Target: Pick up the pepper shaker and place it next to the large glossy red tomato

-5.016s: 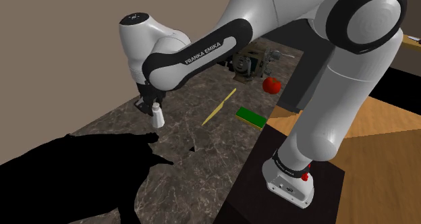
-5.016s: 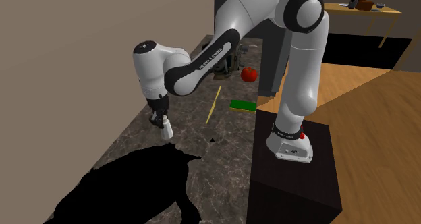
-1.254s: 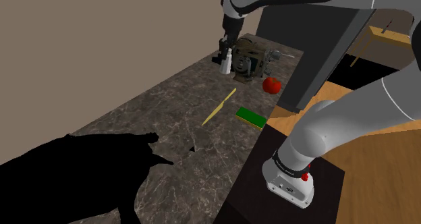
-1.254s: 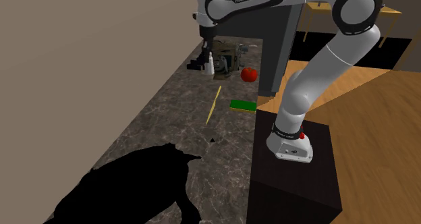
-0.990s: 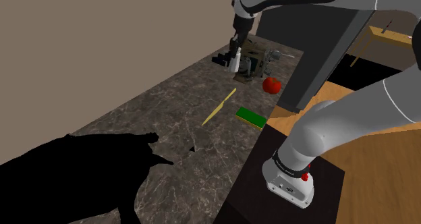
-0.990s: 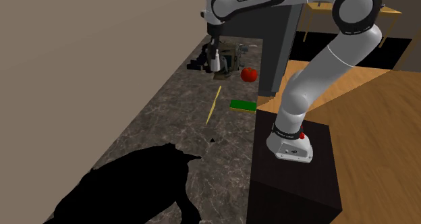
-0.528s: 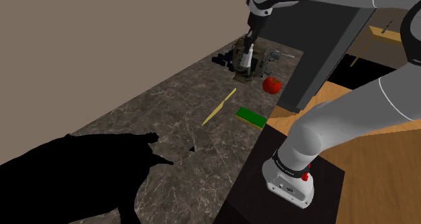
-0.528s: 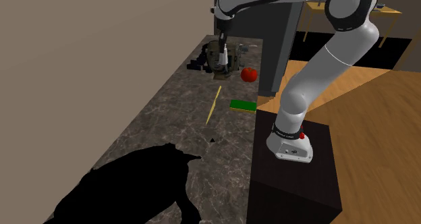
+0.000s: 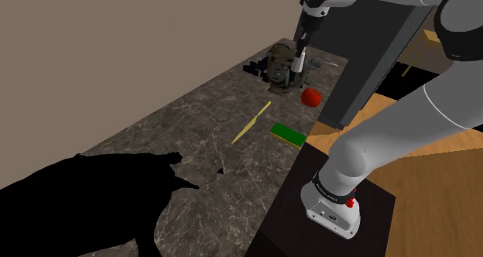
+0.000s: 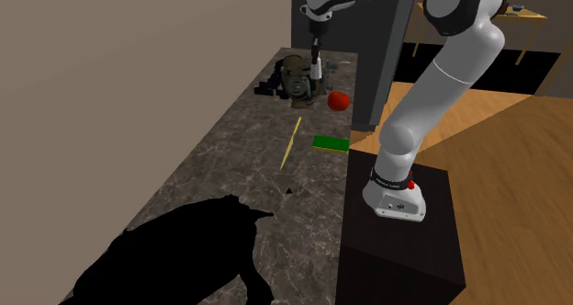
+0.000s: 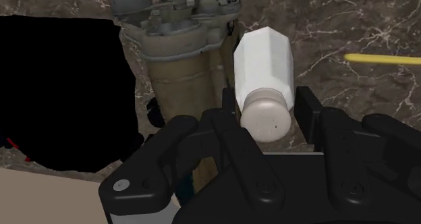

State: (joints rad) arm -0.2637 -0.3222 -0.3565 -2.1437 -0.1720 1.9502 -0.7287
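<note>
Currently the gripper point(image 11: 267, 121) is clasping the pepper shaker point(image 11: 264, 67). Its two black fingers point(image 11: 307, 111) are standing only as far apart as the shaker is wide, and they are pressing on either side of the cap end. In the wrist view the shaker is showing a plain white faceted body and a rounded grey-white cap. The cap is facing the hand and the body is pointing away toward the dark veined countertop point(image 9: 193, 131). What is inside the shaker cannot be told.

In the shoulder view the gripper point(image 9: 300, 56) is hanging from above at the far end of the countertop. It is holding the shaker point(image 9: 303, 63) in the air just beside an olive-brown machine-like object point(image 9: 279, 68). The red tomato point(image 9: 311, 97) is sitting on the countertop near the shaker, toward the shoulder view's lower right and apart from it. The second exterior view is showing the shaker point(image 10: 316, 71) at the machine-like object's point(image 10: 296, 77) right edge, with the tomato point(image 10: 338, 100) lower and to that view's right.

There is one of each thing on the countertop:
- one tomato
- one machine-like object
- one thin yellow strip point(image 9: 252, 122) lying slantwise
- one flat green block point(image 9: 287, 134) near the edge by the stand point(image 9: 325, 232)

A black area point(image 9: 85, 197) is covering the near end of the countertop.
</note>
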